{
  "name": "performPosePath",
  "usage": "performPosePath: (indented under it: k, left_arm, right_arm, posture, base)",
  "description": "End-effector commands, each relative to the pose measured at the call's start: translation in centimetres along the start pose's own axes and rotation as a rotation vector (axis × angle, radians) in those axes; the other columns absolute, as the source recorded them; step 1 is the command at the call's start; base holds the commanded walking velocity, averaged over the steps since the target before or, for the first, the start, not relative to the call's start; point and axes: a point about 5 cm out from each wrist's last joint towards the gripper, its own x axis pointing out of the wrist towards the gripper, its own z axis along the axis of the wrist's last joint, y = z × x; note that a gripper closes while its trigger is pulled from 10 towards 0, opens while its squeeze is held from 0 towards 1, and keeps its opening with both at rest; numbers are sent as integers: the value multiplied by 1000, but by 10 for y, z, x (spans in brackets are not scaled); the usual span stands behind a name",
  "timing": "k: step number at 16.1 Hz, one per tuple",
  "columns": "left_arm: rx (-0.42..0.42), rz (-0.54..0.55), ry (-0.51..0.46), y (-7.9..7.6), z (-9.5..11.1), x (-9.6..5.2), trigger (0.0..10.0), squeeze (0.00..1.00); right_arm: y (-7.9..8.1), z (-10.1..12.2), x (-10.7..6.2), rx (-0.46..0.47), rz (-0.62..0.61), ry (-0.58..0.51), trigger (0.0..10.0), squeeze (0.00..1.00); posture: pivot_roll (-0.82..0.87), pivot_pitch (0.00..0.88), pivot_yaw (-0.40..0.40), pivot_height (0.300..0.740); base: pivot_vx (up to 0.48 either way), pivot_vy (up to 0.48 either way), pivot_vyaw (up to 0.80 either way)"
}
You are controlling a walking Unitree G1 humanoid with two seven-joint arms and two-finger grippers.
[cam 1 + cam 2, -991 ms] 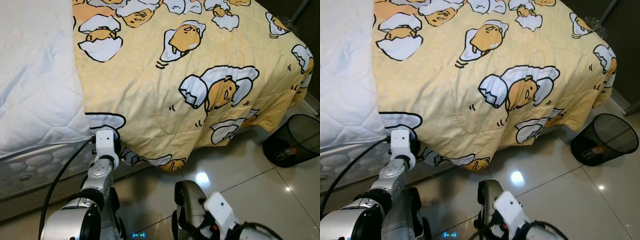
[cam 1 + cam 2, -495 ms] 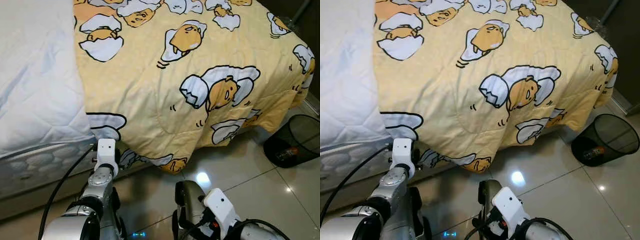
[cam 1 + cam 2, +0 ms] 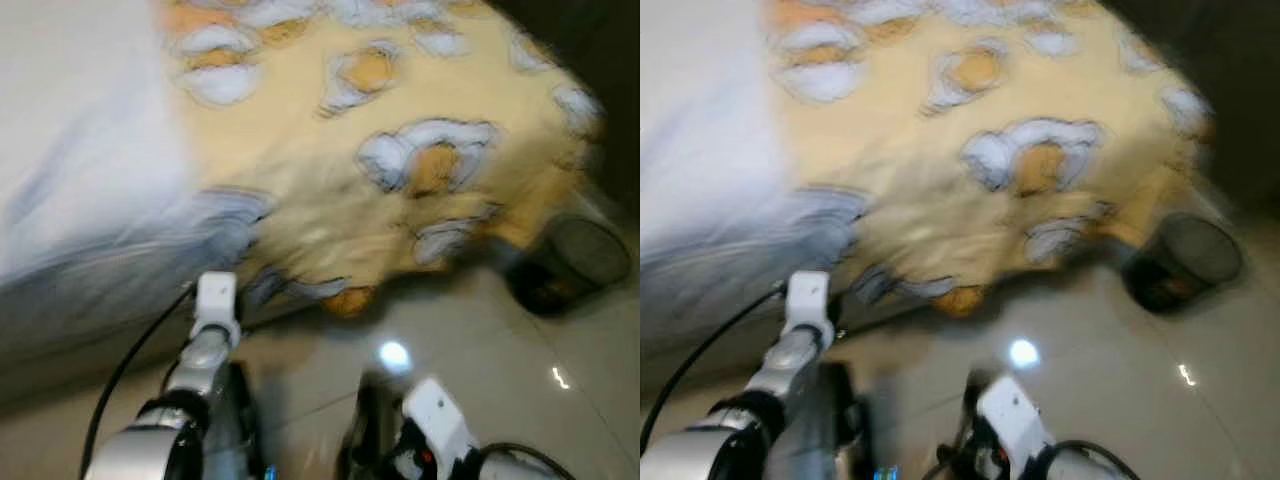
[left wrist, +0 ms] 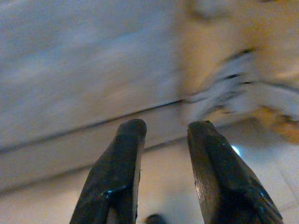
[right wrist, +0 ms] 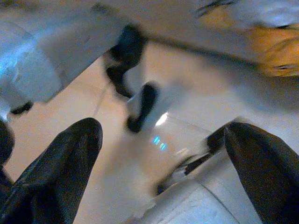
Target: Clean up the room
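Glossy tiled floor (image 3: 480,330) beside a bed (image 3: 60,300), all of it smeared by motion blur. Yellow cartoon-print blanket (image 3: 400,150) spread over the bed's right part, its lower edge hanging off the side toward the floor; white quilted cover (image 3: 80,150) bare on the left. Dark mesh bin (image 3: 570,265) on the tiles near the blanket's far corner, contents too blurred to tell.

Left arm (image 3: 210,330) raised in front of the bed's side, just below the blanket's drooping hem. Left tool (image 4: 167,126) empty, its 2 fingers parted by a narrow gap and aimed at the seam where white cover meets yellow cloth. Right arm (image 3: 430,420) low over the floor. Right tool (image 5: 163,128) spread wide, gripping nothing, pointed down past the robot's own body.

Step in hand, judged from this: a repositioning beside the bed, nothing grasped yet. Next move likely calls for steadying first, then lining the left tool up with the hanging hem, jaws wide enough to take a fold of thick cloth; a risk of pinching too little and slipping off.

Against half a second ago: sharp picture gone to heavy blur and the whole scene shifted, so camera motion, not moved objects. Blanket, cover and bin in the same relation to each other; left arm at much the same spot near the hem.
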Motion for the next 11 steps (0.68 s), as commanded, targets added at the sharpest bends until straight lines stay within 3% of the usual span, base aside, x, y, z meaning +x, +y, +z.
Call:
performPosePath:
  k: [1,6,8,9,10,11]
  left_arm:
    - [-4,9,50,2,-19,-7,10000,1000]
    - [-39,-21,12,-10,-13,-6,10000,1000]
    - [-99,-57,-15,-13,-9,-6,10000,1000]
    - [-109,-80,-22,-14,-8,-6,10000,733]
    - [-101,-80,-23,-15,-8,-6,10000,0]
    - [-97,-79,-26,-15,-7,-6,10000,0]
  right_arm:
    - [-6,2,-2,-2,-23,-5,10000,0]
    - [-3,4,-2,6,-25,-2,10000,0]
    - [1,7,-3,7,-25,-10,10000,0]
    - [4,11,-4,7,-25,-15,10000,0]
    - [4,12,-4,7,-24,-16,10000,0]
    - [5,15,-4,6,-24,-19,10000,0]
  posture:
    - [-264,150,-82,596]
    - [-264,159,-79,596]
    - [-263,163,-78,596]
    - [-262,165,-78,596]
    - [-262,165,-78,596]
    - [-263,168,-78,596]
  base:
    - [0,0,0]
    - [0,0,0]
    - [187,0,0]
    - [461,0,0]
    - [461,0,0]
    - [465,0,0]
